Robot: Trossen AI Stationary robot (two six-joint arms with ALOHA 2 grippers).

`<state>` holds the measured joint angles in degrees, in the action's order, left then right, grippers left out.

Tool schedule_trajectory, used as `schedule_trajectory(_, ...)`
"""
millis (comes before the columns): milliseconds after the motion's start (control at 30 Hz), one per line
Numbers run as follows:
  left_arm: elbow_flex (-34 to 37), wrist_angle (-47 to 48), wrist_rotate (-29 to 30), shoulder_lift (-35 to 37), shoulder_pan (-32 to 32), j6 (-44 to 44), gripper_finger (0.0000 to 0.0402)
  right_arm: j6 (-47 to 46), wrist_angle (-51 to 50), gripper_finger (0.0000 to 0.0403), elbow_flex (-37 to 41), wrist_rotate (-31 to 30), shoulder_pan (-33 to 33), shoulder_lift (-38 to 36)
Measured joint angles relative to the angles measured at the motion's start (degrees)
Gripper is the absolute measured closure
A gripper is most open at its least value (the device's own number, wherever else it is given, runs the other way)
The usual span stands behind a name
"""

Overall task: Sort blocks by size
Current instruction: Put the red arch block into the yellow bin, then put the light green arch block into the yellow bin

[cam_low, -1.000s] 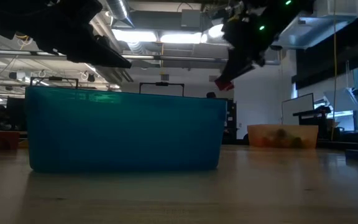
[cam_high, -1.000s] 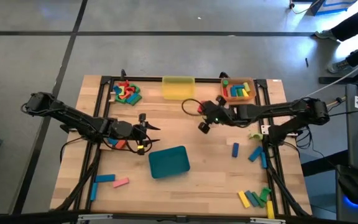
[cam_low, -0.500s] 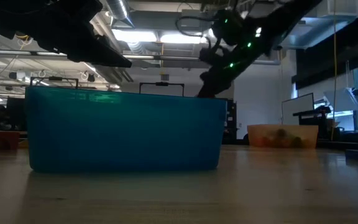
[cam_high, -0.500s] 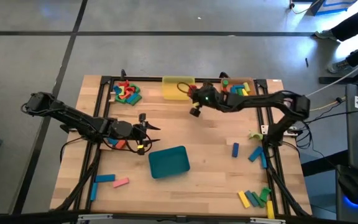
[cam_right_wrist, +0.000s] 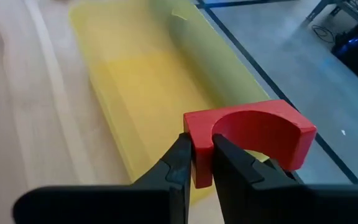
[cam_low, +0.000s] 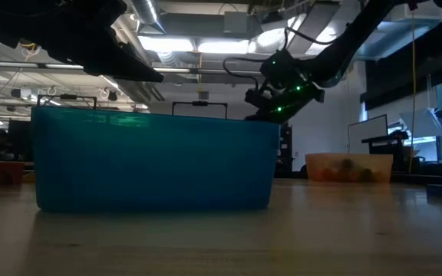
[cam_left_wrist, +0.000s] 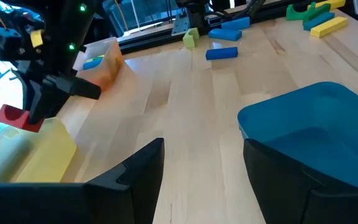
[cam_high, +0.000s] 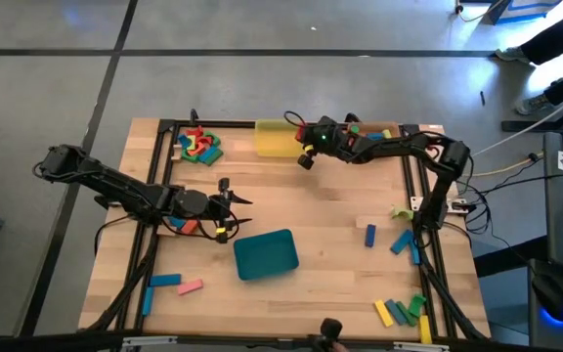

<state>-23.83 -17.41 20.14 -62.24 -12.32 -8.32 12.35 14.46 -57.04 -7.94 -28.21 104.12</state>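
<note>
Pinching a red arch block (cam_right_wrist: 248, 135) by one end, right gripper (cam_high: 299, 137) now over the yellow tray (cam_high: 274, 139) at the table's far edge, moved there from mid-table, left gripper (cam_high: 235, 215) unmoved, fingers apart and empty, beside the teal tray (cam_high: 267, 254), bare wood between.

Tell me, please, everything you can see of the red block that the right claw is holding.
The red block is a curved, arch-shaped piece with a half-round hollow and flat ends, in matte paint. The right claw is shut on one of its ends, its fingers pinching that leg from both sides. The block hangs in the air over the yellow tray, at the table's far edge, and touches nothing else.
</note>
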Motion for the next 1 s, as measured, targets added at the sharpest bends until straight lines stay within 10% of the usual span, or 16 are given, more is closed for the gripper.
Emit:
schedule_trajectory(367,0.0,0.02,0.01,-0.01,0.0,-0.02,0.0196,0.36,-0.4,0.0347,0.01,0.01,0.05,0.04)
schedule_trajectory(1000,0.0,0.04,0.02,-0.02,-0.04,0.37,0.0196,-0.24,-14.87,0.0208,0.01,-5.35,5.65,-11.5)
